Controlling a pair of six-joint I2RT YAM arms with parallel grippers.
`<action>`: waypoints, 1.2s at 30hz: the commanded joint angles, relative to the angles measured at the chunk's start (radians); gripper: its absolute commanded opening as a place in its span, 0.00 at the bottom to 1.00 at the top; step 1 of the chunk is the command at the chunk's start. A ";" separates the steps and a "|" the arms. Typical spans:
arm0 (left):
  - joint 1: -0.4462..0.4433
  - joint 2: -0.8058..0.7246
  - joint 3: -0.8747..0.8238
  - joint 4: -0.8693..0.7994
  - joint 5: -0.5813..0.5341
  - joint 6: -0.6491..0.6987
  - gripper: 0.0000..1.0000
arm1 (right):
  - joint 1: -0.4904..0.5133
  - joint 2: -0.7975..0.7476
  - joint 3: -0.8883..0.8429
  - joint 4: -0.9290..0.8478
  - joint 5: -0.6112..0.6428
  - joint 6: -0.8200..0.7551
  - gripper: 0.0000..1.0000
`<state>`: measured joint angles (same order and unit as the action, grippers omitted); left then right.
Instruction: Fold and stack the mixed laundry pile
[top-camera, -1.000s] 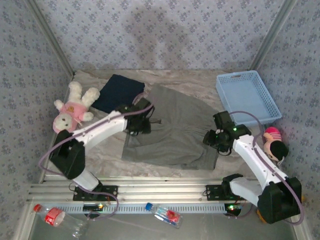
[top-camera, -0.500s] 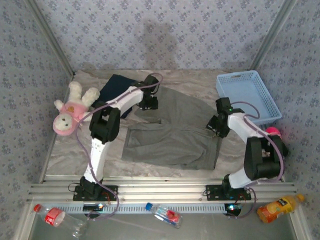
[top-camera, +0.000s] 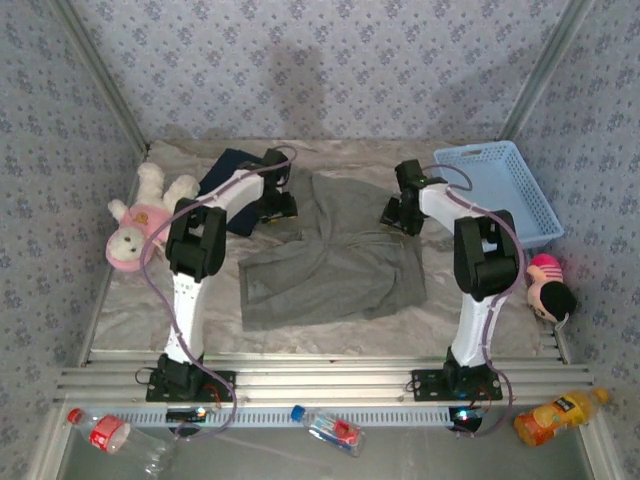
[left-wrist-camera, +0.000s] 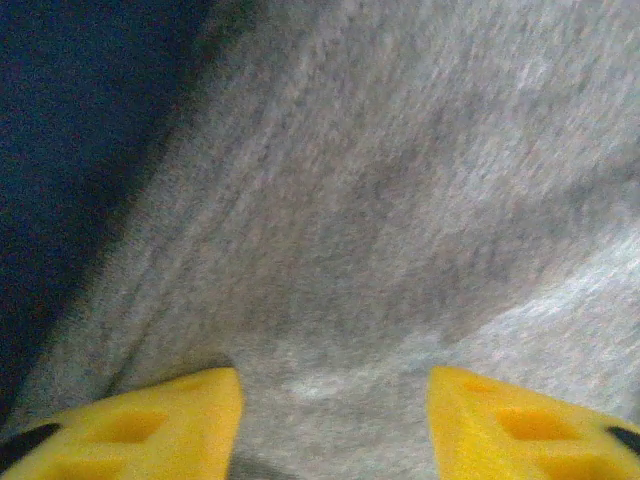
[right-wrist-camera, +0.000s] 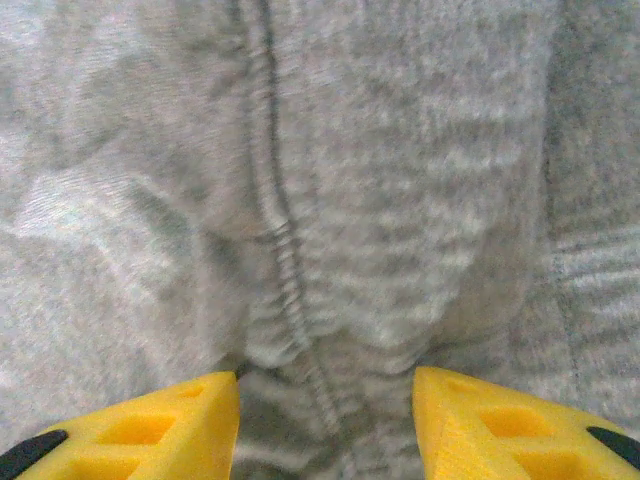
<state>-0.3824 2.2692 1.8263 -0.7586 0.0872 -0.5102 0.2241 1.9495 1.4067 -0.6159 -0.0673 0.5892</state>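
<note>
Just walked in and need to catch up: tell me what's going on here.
Laundry folding is under way. Both grippers work at the far edge of the grey garment spread out in the middle. The left gripper is at its left corner beside the navy garment, and the right gripper is at its right corner. The left jaws stand apart over flat cloth. Cloth bunches between the right jaws, though whether they grip it is unclear.

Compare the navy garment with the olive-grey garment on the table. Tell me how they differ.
Colour: the navy garment is dark blue, while the olive-grey garment is a muted grey-green.
Spread: the navy garment shows as a compact patch at the far left, while the olive-grey garment covers much more of the middle of the table.
Outline: the navy garment's edges look straight, while the olive-grey garment is creased and uneven.
Both are soft cloth lying flat.
</note>
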 joint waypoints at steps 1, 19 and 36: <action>0.005 -0.028 -0.004 -0.079 0.022 0.016 0.65 | -0.012 -0.043 0.041 -0.153 0.021 -0.032 0.53; -0.073 -0.673 -0.591 0.138 0.088 -0.146 1.00 | -0.016 -0.904 -0.704 -0.216 -0.064 0.197 0.76; -0.184 -1.144 -1.143 0.112 0.060 -0.357 1.00 | -0.007 -0.755 -0.830 0.170 -0.086 0.323 0.53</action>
<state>-0.5587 1.1778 0.7300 -0.6060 0.1638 -0.8265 0.2150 1.1732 0.5423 -0.4717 -0.1684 0.9329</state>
